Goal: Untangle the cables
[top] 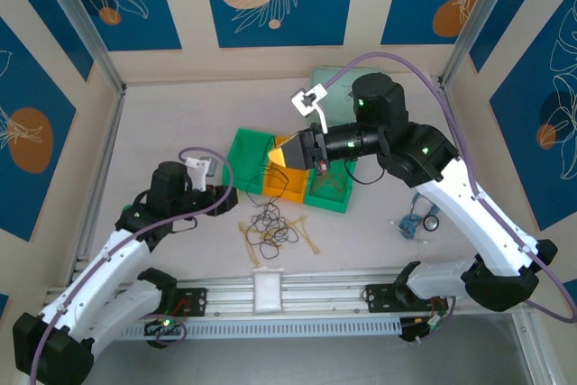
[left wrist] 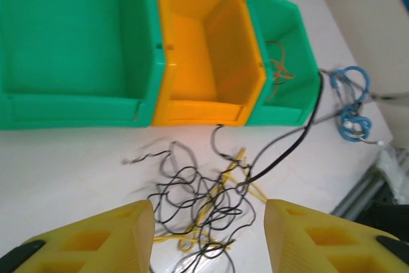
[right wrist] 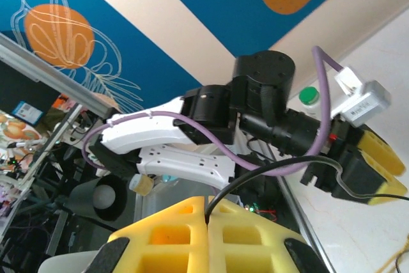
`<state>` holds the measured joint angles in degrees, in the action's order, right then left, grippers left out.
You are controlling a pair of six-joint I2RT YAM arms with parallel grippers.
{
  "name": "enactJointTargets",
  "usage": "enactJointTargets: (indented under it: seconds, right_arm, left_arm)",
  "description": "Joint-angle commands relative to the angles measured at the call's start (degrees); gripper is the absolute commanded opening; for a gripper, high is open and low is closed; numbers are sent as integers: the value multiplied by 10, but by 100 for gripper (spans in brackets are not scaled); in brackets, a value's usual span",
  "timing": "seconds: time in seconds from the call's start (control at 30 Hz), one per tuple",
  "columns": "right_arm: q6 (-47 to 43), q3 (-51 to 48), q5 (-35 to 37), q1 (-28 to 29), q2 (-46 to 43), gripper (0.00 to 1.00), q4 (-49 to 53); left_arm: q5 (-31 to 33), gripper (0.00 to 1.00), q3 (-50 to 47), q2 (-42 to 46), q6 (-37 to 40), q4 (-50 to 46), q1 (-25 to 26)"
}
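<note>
The cables lie in a loose tangle of thin black and yellow loops on the table in front of the bins. In the left wrist view the tangle sits below and between my yellow fingers. My left gripper hovers over it, open and holding nothing. One thicker black cable rises from the tangle toward the upper right. My right gripper hangs above the bins, shut on that black cable, which is pinched between its yellow fingertips.
Three bins stand side by side behind the tangle: green, orange and green. The right bin holds a red-orange cable. A blue coiled cable lies to the right, and a pale green box sits at the back.
</note>
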<state>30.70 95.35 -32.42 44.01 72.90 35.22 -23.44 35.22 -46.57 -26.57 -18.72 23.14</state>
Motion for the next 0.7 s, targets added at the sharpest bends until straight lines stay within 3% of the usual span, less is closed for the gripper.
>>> enactJointTargets:
  seconds: [0.0,0.47,0.67]
  right_arm:
    - [17,31,-56,-14,-10,0,-32]
    - [110,33,-162,-52,7,0,-155]
    - [121,28,-166,-58,15,0,-166]
  left_arm:
    - [-63,46,-10,3,-11,66,-5]
    - [-157,44,-58,-30,-76,255,33]
    - [-163,45,-59,-59,-94,321,69]
